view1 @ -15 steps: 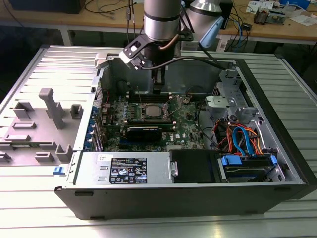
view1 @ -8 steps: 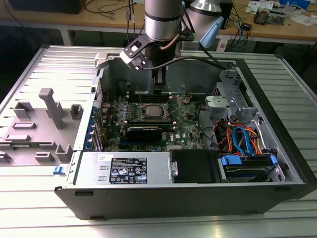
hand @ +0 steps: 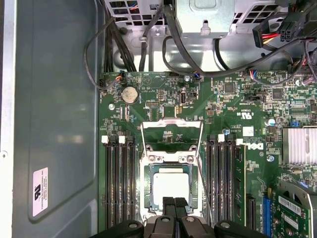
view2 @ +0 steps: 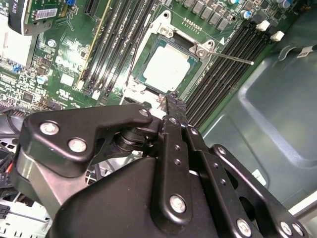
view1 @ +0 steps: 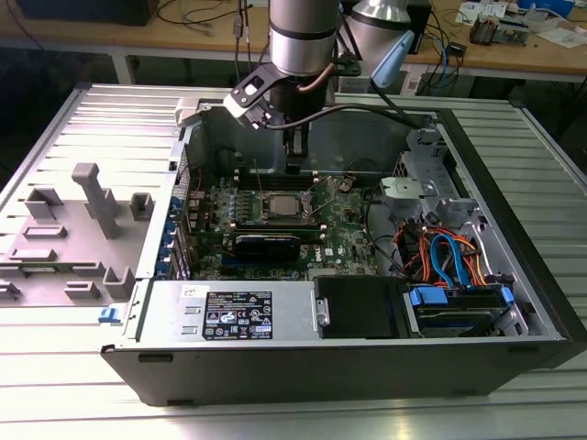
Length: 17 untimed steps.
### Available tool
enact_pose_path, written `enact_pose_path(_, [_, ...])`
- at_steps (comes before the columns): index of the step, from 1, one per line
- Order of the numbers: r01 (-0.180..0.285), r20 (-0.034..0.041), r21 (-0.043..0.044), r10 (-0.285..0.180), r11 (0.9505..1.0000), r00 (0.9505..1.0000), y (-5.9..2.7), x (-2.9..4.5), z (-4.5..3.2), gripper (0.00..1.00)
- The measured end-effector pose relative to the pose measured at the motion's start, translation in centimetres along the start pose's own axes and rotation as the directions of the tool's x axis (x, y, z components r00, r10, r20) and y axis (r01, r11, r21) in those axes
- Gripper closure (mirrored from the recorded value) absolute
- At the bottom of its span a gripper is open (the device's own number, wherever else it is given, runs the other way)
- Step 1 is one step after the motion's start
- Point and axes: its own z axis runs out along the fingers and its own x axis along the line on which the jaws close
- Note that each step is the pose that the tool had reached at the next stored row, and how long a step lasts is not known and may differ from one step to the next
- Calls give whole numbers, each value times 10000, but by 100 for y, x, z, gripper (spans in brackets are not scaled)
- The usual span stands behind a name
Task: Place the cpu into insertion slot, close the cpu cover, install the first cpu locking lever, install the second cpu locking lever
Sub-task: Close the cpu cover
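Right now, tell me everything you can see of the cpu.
The cpu is a flat square chip with a dull silver-grey metal top, lying level in the insertion slot on the green board. Its top is uncovered: the cpu cover stands swung open beside it. The gripper hovers at one edge; it does not touch the cpu.

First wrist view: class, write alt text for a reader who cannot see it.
The cpu lies in the insertion slot on a green motherboard, with the cpu cover swung open beyond it. The shut gripper is over the cpu's edge, and black memory slots flank the socket.
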Motion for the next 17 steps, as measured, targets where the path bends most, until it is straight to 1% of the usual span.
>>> enact_pose_path(17, [0,0,0,0,10000,10000,60,0,1,89])
